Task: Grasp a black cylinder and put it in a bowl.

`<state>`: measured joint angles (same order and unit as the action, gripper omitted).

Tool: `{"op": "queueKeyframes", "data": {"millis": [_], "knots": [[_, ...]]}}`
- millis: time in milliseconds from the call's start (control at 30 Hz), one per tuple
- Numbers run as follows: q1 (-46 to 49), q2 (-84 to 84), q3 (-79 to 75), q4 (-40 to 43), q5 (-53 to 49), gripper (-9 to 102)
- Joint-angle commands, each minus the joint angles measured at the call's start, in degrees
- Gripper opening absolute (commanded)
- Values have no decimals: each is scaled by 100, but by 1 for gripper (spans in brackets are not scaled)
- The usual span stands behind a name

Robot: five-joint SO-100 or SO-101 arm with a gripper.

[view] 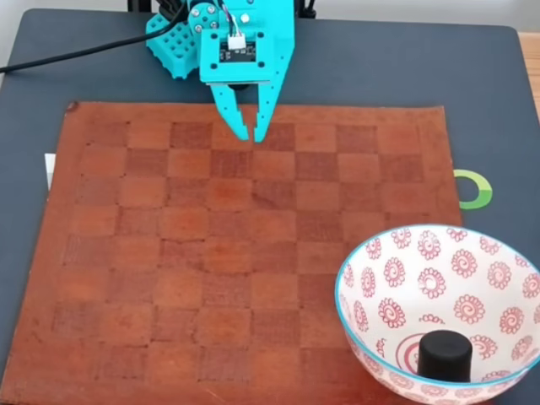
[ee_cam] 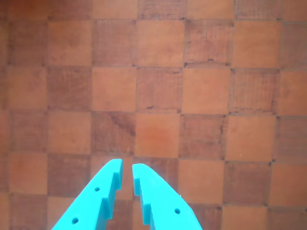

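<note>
While your turquoise gripper [view: 251,135] hangs over the far edge of the brown chessboard mat [view: 211,270] in the fixed view, its two pointed fingers stand almost together, with only a thin slit between the tips, and you have nothing in them; the wrist view shows the same thing, the gripper [ee_cam: 127,167] coming in from the bottom edge with a narrow gap and bare checkered squares [ee_cam: 158,134] beneath and ahead of it. Your black cylinder [view: 445,356] is already in the bowl [view: 396,253]; it stands upright on the bottom, flat top up, near the middle of the red ring painted there. That bowl, white with red spiral flowers and a thin light-blue rim, sits at the near right corner of the mat in the fixed view, well apart from the gripper, its right side and near edge cut off by the frame. You have the mat lying on a dark tabletop [view: 489,101]; a green and white ring mark [view: 477,190] shows on it just beside the mat's right edge; a black cable [view: 67,55] runs in from the left to the arm's base at the far side.
</note>
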<state>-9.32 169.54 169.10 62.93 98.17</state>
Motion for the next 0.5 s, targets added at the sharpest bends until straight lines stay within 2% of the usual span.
{"op": "queueKeyframes", "data": {"millis": [0,467], "knots": [[44,352,79,-70,35,0],[0,1881,870,18,35,0]]}}
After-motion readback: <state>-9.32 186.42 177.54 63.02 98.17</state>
